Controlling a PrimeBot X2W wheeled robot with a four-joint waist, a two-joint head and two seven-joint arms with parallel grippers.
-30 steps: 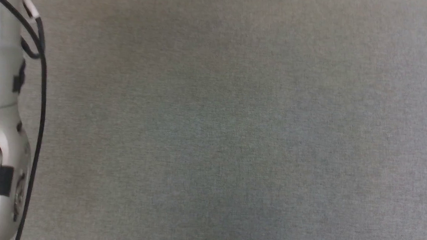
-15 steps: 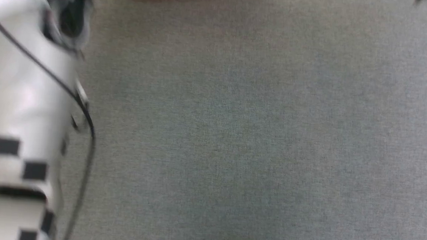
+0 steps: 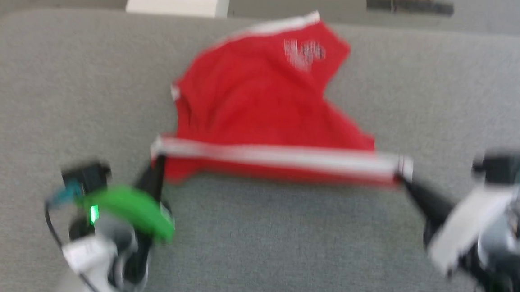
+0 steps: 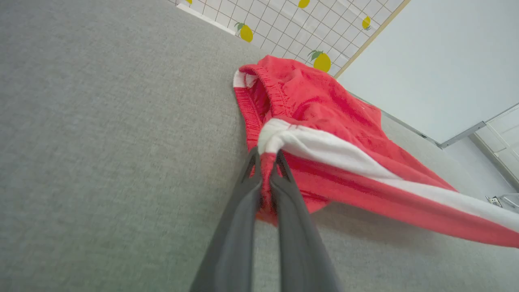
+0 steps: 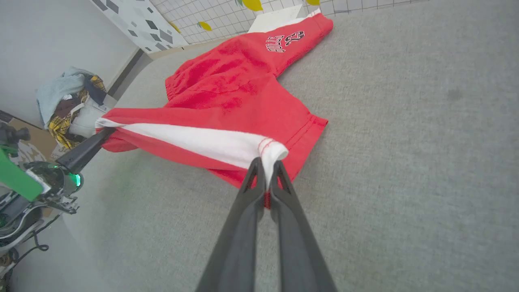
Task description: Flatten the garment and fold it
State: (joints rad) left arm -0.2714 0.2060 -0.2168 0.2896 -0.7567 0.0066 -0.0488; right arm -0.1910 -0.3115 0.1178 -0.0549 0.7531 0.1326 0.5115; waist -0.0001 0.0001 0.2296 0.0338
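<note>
The red garment [image 3: 262,101] is seen lying on the grey counter [image 3: 281,246], spread toward its far edge. Its near edge, the one carrying the white band [image 3: 277,155], is lifted off the surface and drawn out in a straight line between the two arms. The left end of that band is pinched by the left pincer [image 3: 157,158], whose dark fingers are clenched on a bunched corner of cloth, as is shown plainly in the left wrist view. The right end is gripped in the same way by the right pincer [image 3: 403,178], its fingers pressed together on the white hem corner. A shadow is cast on the counter beneath the raised edge. The remainder of the garment is rumpled on the surface, and white lettering [image 3: 304,54] is printed near its far corner. A heap of clothes [image 5: 69,101] is seen beyond the counter's edge in the right wrist view, and a tiled wall [image 4: 284,24] with lemon motifs is shown in the left wrist view — the head view itself is blurred.
</note>
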